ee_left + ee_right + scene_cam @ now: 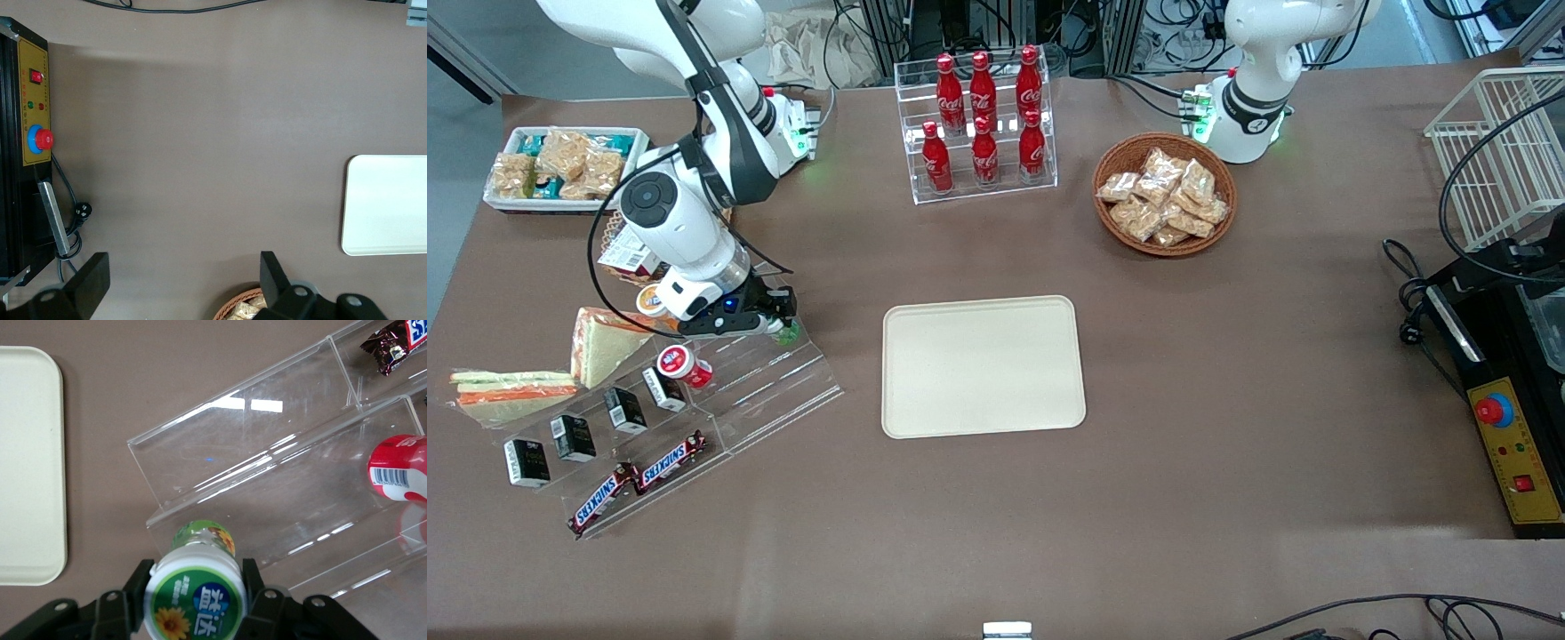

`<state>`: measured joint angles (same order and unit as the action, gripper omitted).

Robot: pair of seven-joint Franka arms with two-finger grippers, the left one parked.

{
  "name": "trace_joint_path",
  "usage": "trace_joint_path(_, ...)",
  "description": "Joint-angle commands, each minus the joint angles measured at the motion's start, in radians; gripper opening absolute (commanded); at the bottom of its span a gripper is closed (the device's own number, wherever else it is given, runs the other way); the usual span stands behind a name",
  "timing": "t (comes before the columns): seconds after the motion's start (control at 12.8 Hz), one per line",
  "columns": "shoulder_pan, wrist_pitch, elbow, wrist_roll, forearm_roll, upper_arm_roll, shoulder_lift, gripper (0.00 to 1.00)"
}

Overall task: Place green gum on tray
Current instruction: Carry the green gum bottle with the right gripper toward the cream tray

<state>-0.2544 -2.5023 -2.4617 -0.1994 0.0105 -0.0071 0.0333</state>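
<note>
Front view: the gripper [769,327] hangs over the top step of the clear rack [720,391], the gum [786,333] showing green between its fingers. The tray [983,366] lies bare toward the parked arm's end of the table, level with the gripper, so the carry looks sideways.

Left wrist view: part of the tray shows.

Right wrist view: both fingers [263,600] clamp the gum [197,590] just under its white lid, bottle upright, above the rack [280,480]; a red-lidded bottle [399,477] lies apart.

Gripper [769,322] over the clear stepped rack [765,382], jaws clamped on the green gum [195,595]. Bare tabletop [854,267] lies between rack and tray [983,366]. Red-lidded bottle [685,366] stands close by on the rack.
</note>
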Motion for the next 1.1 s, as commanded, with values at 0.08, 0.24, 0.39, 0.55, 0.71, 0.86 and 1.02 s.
trace_joint_path(0.08, 0.000, 0.017, 0.029, -0.025, -0.018, 0.002, 0.017, 0.00)
trace_joint_path(0.24, 0.001, 0.129, 0.122, -0.025, -0.018, 0.001, 0.017, 0.00)
trace_joint_path(0.39, 0.004, 0.288, 0.263, -0.025, -0.018, 0.001, 0.011, 0.00)
trace_joint_path(0.55, 0.004, 0.466, 0.431, -0.025, -0.017, 0.001, 0.007, 0.00)
trace_joint_path(0.71, 0.003, 0.627, 0.603, -0.023, -0.015, 0.001, -0.007, 0.00)
trace_joint_path(0.86, -0.005, 0.796, 0.798, -0.029, -0.004, 0.002, -0.061, 0.00)
trace_joint_path(1.02, -0.049, 0.865, 0.891, -0.125, 0.019, 0.002, -0.101, 0.00)
